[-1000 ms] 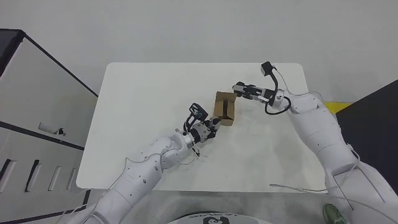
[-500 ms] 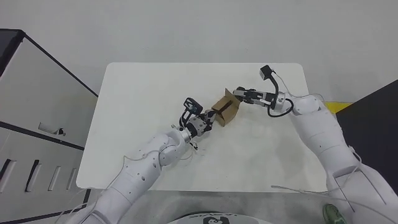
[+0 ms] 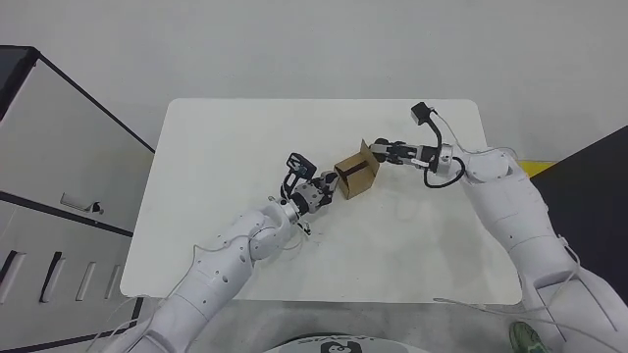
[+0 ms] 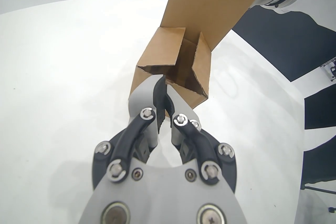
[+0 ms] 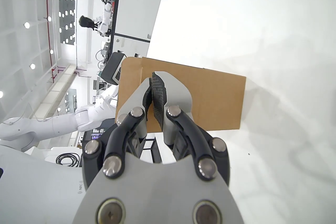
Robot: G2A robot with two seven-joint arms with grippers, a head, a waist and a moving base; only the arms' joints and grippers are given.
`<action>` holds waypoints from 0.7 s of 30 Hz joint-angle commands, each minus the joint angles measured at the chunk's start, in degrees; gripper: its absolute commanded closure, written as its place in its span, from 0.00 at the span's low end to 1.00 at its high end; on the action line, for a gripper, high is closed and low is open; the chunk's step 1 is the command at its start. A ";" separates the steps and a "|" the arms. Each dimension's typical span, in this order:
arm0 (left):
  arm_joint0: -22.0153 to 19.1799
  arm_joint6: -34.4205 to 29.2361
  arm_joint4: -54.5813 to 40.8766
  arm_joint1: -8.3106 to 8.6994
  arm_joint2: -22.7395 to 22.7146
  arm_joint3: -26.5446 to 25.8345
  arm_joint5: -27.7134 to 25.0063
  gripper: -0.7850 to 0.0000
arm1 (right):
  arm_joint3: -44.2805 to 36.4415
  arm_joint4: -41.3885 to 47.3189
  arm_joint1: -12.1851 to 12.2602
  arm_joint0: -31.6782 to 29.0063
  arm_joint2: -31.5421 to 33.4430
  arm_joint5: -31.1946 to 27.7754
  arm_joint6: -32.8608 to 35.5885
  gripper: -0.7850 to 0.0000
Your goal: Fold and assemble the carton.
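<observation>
The top camera looks straight down from above the arms, far enough off to take in the whole white rectangular table (image 3: 226,176) and the floor around it. The left wrist camera sits just behind the left gripper (image 4: 164,84), facing along its fingers, close to the open end of the brown cardboard carton (image 4: 148,72). The right wrist camera sits just behind the right gripper (image 5: 155,80), rolled sideways and close on the carton's flap. All three views share the carton and the tabletop.
</observation>
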 commanded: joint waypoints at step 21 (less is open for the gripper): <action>0.01 -0.09 -0.04 -0.38 0.08 0.93 -1.23 1.00 | -14.58 -15.35 2.39 -1.95 1.13 2.25 1.15 0.87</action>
